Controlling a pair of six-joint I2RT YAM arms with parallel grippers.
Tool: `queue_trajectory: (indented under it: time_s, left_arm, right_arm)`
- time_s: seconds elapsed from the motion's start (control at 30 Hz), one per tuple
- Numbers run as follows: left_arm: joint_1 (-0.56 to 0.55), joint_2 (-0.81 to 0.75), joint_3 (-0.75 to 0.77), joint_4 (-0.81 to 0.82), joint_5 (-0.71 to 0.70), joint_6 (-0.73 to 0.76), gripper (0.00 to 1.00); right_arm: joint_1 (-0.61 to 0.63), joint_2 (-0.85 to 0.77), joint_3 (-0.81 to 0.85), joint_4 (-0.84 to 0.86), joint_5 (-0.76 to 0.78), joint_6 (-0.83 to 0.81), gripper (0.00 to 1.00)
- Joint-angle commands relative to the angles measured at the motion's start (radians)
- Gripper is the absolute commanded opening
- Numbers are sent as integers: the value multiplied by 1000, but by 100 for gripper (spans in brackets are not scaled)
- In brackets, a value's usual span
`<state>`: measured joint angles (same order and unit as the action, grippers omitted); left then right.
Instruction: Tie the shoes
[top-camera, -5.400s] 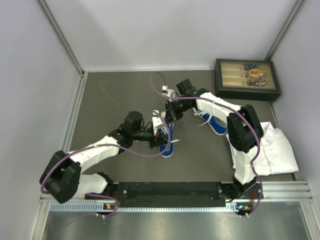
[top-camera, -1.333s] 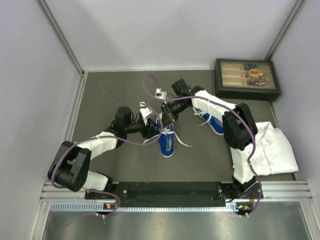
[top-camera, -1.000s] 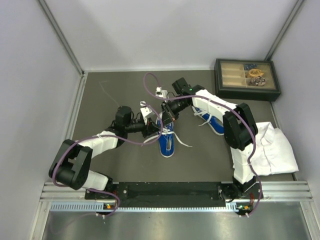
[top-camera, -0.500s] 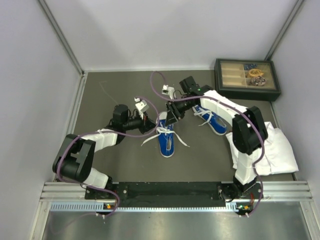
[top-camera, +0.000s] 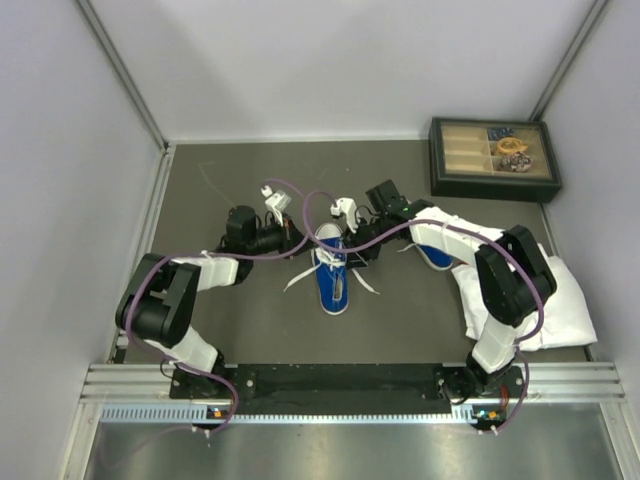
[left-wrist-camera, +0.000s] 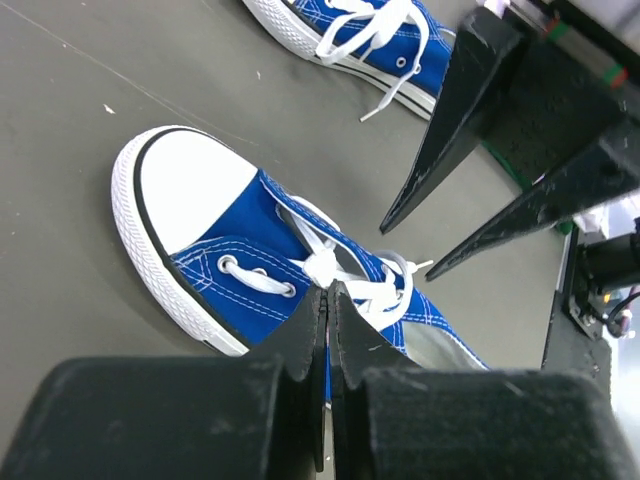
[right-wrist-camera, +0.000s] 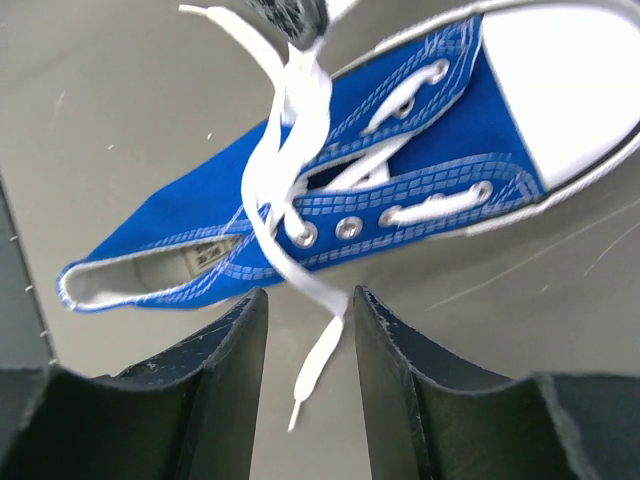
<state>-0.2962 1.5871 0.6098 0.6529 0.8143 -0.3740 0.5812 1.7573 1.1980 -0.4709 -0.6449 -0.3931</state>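
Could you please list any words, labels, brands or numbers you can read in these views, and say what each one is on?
No text can be read in any view.
Label inside the blue shoe: it carries print, but it is too small and blurred to read.
Box at the far right of the table: no lettering shows on it.

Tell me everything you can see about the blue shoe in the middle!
The middle shoe is small and looks like blue canvas, with a white toe cap, white sole and metal eyelets. It stands on its sole on the dark table, toe pointing away from the arms. Its white laces are untied. The left gripper pinches one strand, and a loose end dangles between the right gripper's open fingers.
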Motion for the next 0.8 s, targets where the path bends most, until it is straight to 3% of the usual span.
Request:
queue_trajectory:
  time_s: [0.0, 0.57, 0.77]
  left_arm:
    - [11, 20, 36, 70, 9, -54, 0]
    - [31, 74, 51, 67, 5, -71, 0]
    - [32, 79, 51, 65, 5, -72, 0]
  right_arm:
    - [25, -47, 2, 123, 13, -56, 40]
    - [31, 5, 51, 17, -104, -118, 40]
    - [34, 19, 61, 3, -108, -125, 20]
